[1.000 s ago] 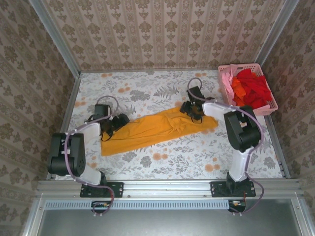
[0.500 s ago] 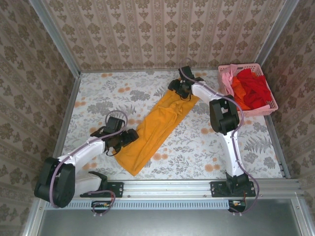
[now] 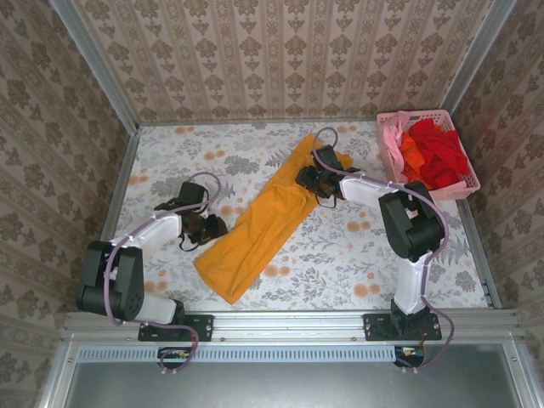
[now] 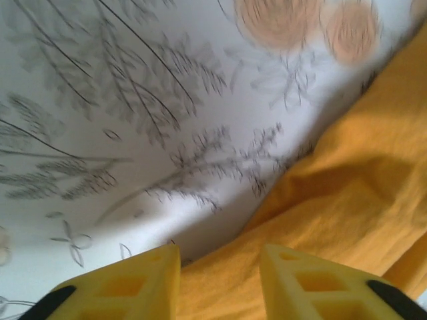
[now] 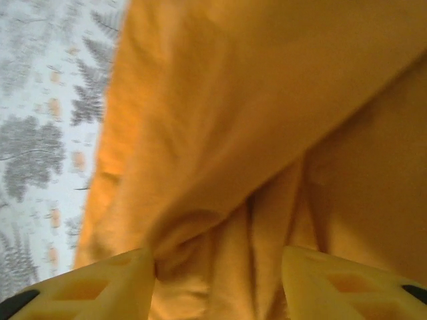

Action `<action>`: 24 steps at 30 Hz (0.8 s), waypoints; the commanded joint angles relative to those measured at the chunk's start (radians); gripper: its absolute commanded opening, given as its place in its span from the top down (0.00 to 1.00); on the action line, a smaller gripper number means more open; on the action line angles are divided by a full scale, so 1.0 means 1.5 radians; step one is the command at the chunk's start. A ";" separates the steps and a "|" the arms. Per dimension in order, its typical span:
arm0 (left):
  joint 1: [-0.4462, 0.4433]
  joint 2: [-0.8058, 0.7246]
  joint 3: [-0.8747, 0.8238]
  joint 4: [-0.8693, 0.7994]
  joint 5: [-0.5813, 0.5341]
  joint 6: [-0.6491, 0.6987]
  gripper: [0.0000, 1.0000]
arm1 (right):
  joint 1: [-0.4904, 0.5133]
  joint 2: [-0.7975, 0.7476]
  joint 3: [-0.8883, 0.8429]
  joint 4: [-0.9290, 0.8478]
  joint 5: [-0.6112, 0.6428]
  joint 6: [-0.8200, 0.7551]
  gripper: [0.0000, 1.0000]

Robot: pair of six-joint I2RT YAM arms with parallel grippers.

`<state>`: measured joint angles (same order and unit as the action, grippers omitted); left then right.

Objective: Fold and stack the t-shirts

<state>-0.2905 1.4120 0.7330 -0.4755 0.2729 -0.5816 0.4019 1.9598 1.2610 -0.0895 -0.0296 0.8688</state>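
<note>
Top external view: on the floral-patterned table (image 3: 340, 255), the orange-yellow cotton t-shirt (image 3: 263, 223) lies as a long diagonal band. My left gripper (image 4: 220, 257), fingers apart, straddles its edge; my right gripper (image 5: 220, 260), fingers apart, straddles a bunched fold. Risk: a shallow pinch slips, skewing the fold.

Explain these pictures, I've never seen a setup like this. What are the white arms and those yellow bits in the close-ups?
They are two robot arms bolted at the near edge of a flower-patterned table. The wide picture comes from a camera above and behind them; each close-up comes from a camera on one wrist, and the yellow bits are that tool's fingers. An orange-yellow t-shirt lies in a long strip between the arms. A pink basket at the back right holds red and orange shirts. The left tool is open over the shirt's edge. The right tool straddles bunched cloth; whether it pinches is unclear.
</note>
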 commanded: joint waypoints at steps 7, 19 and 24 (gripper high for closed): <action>-0.075 -0.042 -0.088 -0.032 0.037 -0.035 0.70 | -0.020 0.136 0.158 -0.073 0.005 -0.031 0.59; -0.158 0.013 -0.072 0.065 0.108 -0.097 0.70 | -0.018 0.434 0.649 -0.242 -0.092 -0.015 0.56; -0.179 0.037 -0.053 0.123 0.133 -0.127 0.70 | -0.016 0.525 0.793 -0.269 -0.129 0.005 0.56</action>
<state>-0.5365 1.4376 0.6342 -0.3347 0.4446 -0.7307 0.3714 2.6793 2.3711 -0.4019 -0.1692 0.8490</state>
